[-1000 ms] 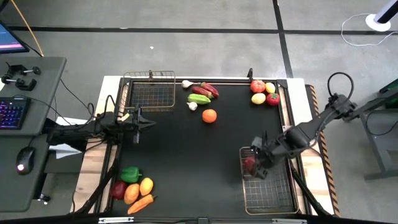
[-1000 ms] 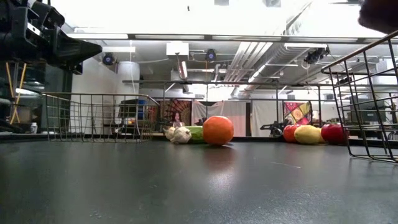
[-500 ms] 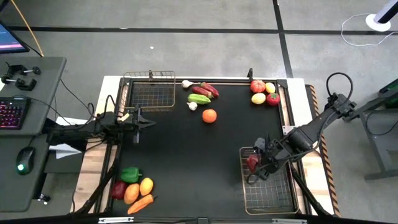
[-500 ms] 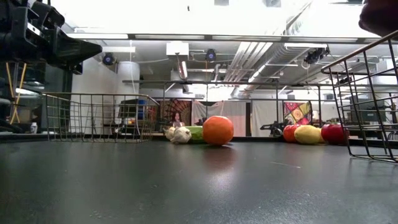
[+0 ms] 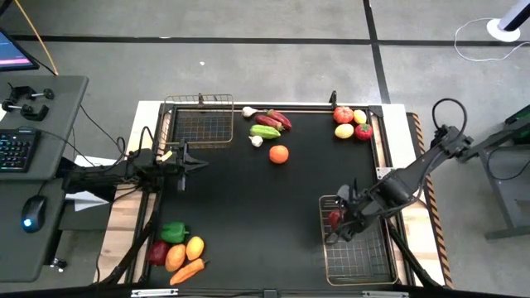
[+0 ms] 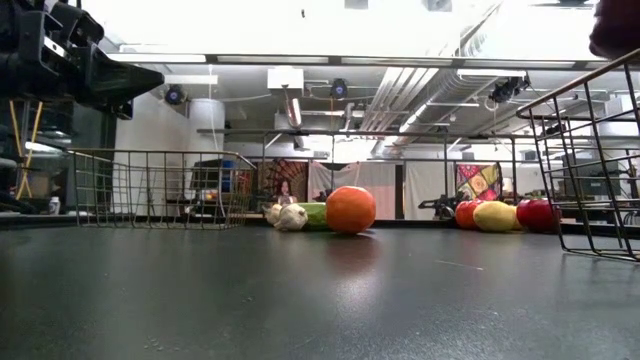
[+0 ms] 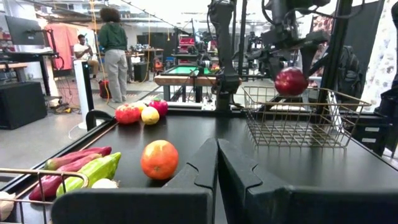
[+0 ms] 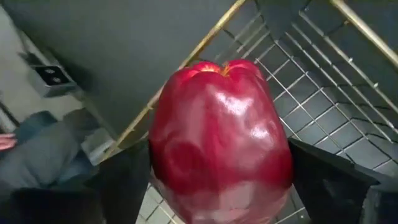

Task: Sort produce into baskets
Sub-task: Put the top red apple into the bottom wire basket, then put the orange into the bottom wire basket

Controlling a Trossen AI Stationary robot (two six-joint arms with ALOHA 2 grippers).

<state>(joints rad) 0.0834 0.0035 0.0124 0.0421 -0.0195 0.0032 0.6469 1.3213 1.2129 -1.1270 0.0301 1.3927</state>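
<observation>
One red apple [image 8: 221, 140] is clamped between the right gripper's [image 5: 338, 220] fingers, held above the near-right wire basket [image 5: 358, 263], just inside its rim. Left gripper [image 5: 189, 163] is parked by the far-left basket [image 5: 199, 124], fingers pressed together, nothing gripped.

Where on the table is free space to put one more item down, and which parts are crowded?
The black mat is bare between the orange and the near edge. The right end effector holds a red apple over the right basket. Crowded: the far edge and near-left corner cluster.
</observation>
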